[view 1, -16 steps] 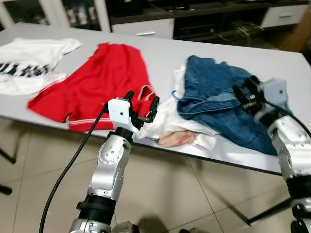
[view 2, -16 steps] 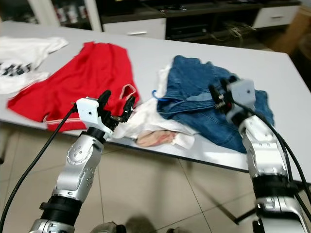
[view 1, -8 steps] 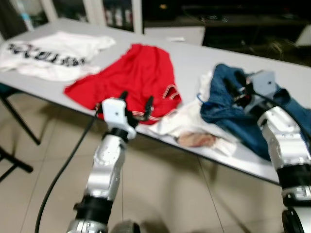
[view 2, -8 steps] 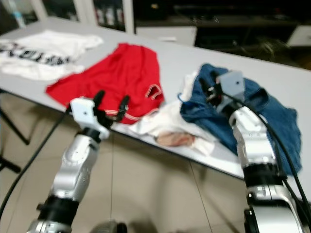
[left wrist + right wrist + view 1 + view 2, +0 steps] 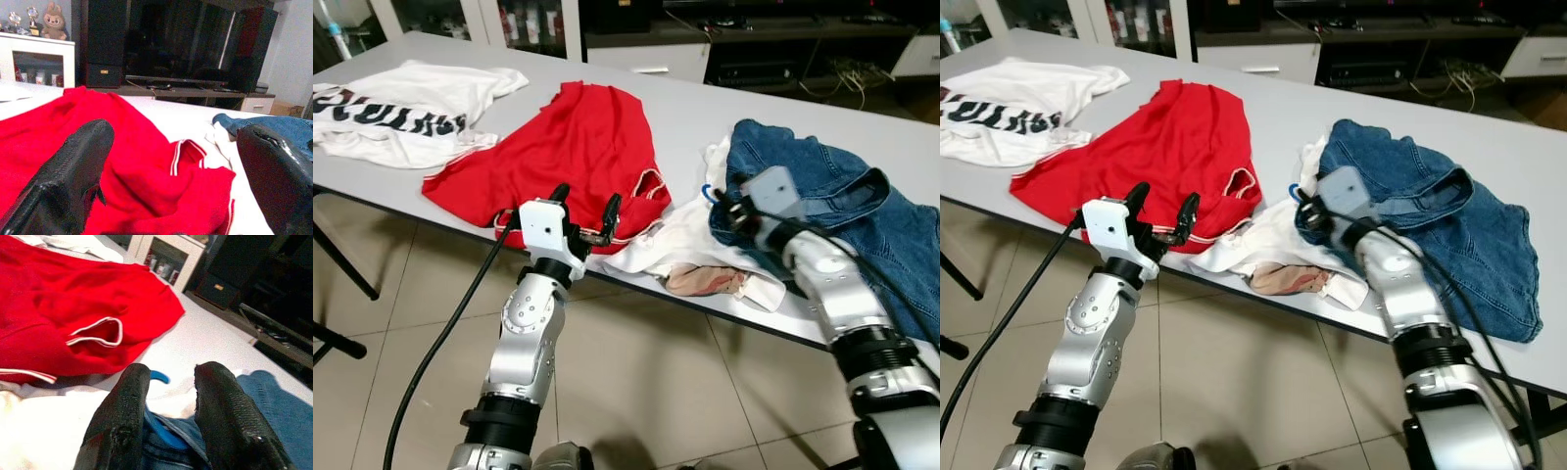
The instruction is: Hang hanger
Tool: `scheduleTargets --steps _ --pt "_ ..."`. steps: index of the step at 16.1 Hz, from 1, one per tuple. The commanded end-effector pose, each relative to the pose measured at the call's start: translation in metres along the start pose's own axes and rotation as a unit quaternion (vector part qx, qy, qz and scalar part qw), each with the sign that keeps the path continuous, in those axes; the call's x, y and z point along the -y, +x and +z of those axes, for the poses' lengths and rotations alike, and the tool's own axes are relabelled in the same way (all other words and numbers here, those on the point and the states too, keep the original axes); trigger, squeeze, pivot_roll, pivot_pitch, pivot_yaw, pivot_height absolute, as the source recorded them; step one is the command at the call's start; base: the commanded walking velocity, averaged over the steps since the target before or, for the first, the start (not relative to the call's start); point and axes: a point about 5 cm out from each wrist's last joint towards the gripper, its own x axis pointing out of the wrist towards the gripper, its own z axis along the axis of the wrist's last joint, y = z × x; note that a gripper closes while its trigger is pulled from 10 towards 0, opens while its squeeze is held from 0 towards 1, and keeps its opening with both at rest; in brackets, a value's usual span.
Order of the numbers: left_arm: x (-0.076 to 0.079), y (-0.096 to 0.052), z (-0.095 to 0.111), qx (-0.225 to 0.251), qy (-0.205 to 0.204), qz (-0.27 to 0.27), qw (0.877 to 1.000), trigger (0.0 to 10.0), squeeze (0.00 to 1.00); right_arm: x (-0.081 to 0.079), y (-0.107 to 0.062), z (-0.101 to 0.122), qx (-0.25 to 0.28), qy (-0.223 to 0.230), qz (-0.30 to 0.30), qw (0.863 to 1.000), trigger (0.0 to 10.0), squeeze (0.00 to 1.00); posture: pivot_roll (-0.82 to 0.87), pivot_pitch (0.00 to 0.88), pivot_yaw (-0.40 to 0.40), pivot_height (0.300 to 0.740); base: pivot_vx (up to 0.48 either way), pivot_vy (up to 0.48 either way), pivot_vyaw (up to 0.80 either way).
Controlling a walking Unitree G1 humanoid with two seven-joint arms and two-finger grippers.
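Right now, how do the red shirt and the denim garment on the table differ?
The red shirt lies spread fairly flat near the table's middle; the denim garment is bunched in a heap further to the robot's right. The left gripper, fingers apart, is at the red shirt's near edge; the right gripper is at the denim garment, around a blue hanger that pokes out from it. Both rest on the grey table.

grey table [image 5: 705,108], tiled floor [image 5: 636,382], dark cabinets [image 5: 754,39].
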Motion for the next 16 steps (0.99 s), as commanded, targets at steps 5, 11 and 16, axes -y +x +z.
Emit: scheduleTargets --steps 5,11,16 --pt "0.0 0.0 0.002 -0.003 0.021 -0.009 1.0 10.0 0.0 -0.02 0.012 0.008 0.006 -0.09 0.04 0.995 10.0 0.92 -0.03 0.0 0.006 0.74 0.0 0.0 0.0" --pt "0.002 0.002 0.002 0.0 0.021 -0.009 1.0 10.0 0.0 -0.017 0.018 0.005 -0.028 -0.175 -0.003 0.984 10.0 0.0 -0.03 0.0 -0.002 0.74 0.0 0.0 0.0" --pt "0.003 0.001 0.001 0.0 0.019 -0.007 1.0 10.0 0.0 -0.019 0.024 -0.009 -0.086 -0.188 -0.017 0.978 10.0 0.0 -0.03 0.0 -0.009 0.74 0.0 0.0 0.0"
